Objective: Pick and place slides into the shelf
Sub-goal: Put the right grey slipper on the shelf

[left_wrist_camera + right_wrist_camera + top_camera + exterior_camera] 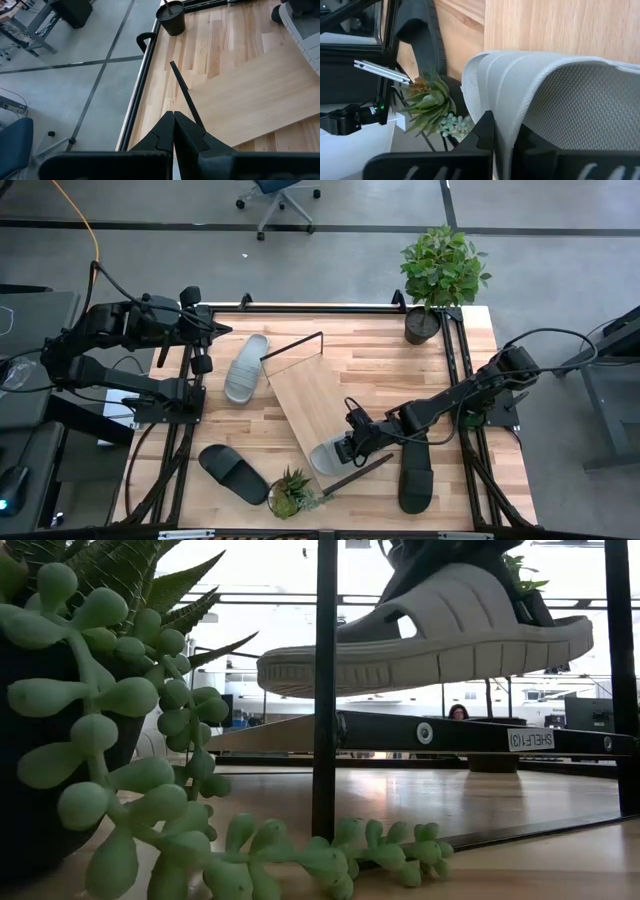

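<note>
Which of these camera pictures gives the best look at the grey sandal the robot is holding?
The low view: the held grey slide shows whole from the side, above the shelf. The high view shows part of it under the right tool. The right wrist view shows only its strap, close up. The left wrist view shows only part of it, at the edge.

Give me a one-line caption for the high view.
Right gripper holds a grey slide over the shelf; left gripper waits shut.
</note>
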Controlling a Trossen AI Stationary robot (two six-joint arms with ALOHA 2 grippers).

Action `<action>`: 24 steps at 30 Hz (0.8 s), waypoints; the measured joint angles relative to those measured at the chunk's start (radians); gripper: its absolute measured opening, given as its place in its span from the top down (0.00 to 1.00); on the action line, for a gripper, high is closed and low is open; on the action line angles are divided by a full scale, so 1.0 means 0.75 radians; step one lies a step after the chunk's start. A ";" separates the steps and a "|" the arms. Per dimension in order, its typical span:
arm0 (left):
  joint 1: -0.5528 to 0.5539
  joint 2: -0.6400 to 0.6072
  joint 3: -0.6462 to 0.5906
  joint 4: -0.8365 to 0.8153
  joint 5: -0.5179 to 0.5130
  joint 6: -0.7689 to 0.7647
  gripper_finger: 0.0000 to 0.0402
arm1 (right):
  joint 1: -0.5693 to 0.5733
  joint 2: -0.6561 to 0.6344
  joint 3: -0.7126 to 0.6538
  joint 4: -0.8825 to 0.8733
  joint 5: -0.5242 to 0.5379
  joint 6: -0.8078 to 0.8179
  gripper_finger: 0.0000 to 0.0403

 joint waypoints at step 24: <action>0.000 0.000 0.000 -0.003 0.045 0.067 1.00 | 0.011 0.078 0.000 0.151 -0.015 0.104 1.00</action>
